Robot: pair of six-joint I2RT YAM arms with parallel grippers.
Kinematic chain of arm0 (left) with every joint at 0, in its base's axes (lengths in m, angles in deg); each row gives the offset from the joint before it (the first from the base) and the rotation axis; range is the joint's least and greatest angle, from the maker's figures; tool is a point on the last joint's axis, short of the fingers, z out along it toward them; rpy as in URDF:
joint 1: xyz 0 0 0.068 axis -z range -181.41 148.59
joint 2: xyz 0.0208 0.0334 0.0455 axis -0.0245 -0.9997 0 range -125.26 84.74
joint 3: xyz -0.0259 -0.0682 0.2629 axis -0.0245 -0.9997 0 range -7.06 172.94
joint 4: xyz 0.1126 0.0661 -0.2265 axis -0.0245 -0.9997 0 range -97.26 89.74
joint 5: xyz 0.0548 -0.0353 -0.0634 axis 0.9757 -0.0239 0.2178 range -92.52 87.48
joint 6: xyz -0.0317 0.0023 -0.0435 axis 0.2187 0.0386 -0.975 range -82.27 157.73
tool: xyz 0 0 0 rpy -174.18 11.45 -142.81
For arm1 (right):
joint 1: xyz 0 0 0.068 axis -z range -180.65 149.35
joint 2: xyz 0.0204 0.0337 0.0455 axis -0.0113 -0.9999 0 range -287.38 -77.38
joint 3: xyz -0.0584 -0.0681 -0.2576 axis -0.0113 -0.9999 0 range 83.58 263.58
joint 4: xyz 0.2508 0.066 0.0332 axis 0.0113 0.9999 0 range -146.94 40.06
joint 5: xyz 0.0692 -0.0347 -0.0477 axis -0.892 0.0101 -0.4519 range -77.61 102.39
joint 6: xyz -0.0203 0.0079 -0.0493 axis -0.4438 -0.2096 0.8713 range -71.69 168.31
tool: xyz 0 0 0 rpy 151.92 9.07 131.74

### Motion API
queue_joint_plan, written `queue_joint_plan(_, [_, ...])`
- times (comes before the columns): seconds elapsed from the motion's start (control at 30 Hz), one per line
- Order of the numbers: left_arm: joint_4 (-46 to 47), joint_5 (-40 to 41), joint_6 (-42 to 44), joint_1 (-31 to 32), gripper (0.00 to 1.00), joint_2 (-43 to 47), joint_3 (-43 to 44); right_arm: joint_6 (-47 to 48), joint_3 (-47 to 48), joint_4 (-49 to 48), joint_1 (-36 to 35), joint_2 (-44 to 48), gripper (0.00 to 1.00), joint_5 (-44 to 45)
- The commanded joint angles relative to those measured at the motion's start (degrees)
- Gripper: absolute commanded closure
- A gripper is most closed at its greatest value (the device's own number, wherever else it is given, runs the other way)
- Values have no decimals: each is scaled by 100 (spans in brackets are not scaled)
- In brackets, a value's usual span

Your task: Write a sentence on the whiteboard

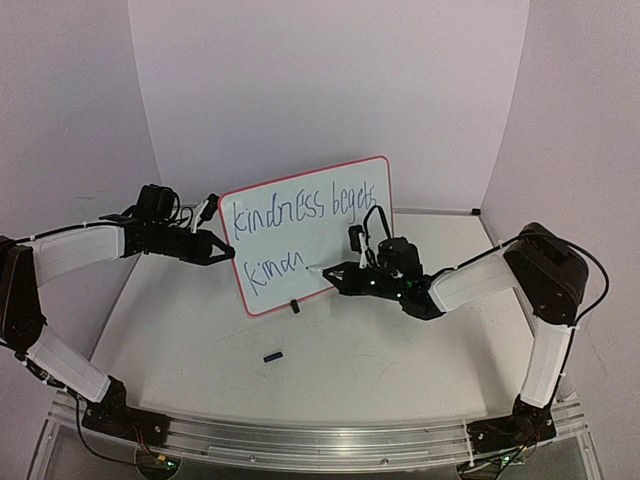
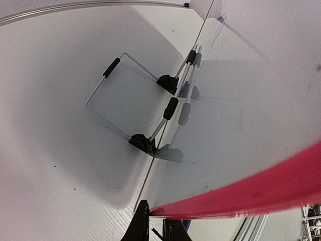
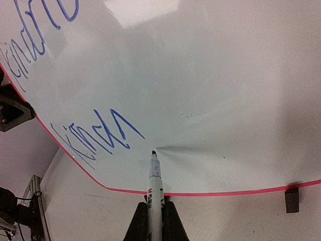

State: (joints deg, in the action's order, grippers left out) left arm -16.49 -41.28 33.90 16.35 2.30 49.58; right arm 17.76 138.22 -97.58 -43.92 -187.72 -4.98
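The whiteboard (image 1: 330, 238) stands tilted on the table, its red rim (image 2: 281, 187) crossing the left wrist view. The sentence (image 1: 300, 208) reads "kindness begets" on the top line, and a second line (image 3: 100, 133) starts "kindn". My left gripper (image 1: 222, 250) is shut on the board's left edge, its fingers (image 2: 138, 227) pinching the rim. My right gripper (image 3: 154, 221) is shut on a white marker pen (image 3: 155, 186). The pen's dark tip touches the board just right of the last letter.
A wire stand (image 2: 120, 95) with black sleeves props the board from behind. Two black feet sit under the bottom rim. A small dark cap (image 1: 273, 355) lies on the table in front of the board. White walls close in on three sides.
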Motion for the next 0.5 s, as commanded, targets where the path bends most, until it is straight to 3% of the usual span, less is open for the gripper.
queue_joint_plan(0.0, [-215, 264, 331, 85, 100, 25, 151, 5, 22, -286, 28, 508, 100, -53])
queue_joint_plan(0.47, [-223, 275, 340, 92, 100, 25, 151, -14, 429, -286, 103, 7, 100, -50])
